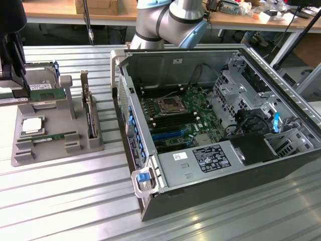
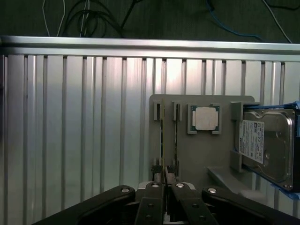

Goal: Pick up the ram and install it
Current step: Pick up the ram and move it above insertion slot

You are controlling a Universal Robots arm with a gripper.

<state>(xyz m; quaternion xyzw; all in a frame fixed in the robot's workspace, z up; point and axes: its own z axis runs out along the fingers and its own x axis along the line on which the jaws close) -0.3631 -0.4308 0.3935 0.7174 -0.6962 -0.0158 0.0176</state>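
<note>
Ram (image 1: 55, 136): held above the grey fixture tray (image 1: 60, 151), at the exterior view's left. Green board, gripped and lifted; another ram stays in a slot along the tray's near side.

Same tray, other parts:
- processor chip (image 1: 31, 125) in a square pocket just behind the ram in the slot
- silver hard drive (image 1: 42, 88) at the far end of the tray
- expansion card (image 1: 90, 118) standing upright on edge at the tray's side toward the case

Gripper (image 2: 165, 186): in the wrist view the two black fingers (image 2: 152, 201) are drawn close together, with only a thin gap between the tips. The ram is clamped between them. They sit over the end of the tray where two narrow slots run. The tips do not touch the tray.

Computer case (image 1: 150, 60): open, lying on its side, well to the exterior view's right of the tray and apart from it. The motherboard (image 1: 193, 100) is exposed, with the processor socket (image 1: 166, 105) in the middle and long black memory slots on either side of it. Blue slots lie nearer the front.

The arm's (image 1: 170, 20) grey and pale-blue joint is behind the case's far wall. Everything rests on a ribbed aluminium table (image 1: 75, 201).
</note>
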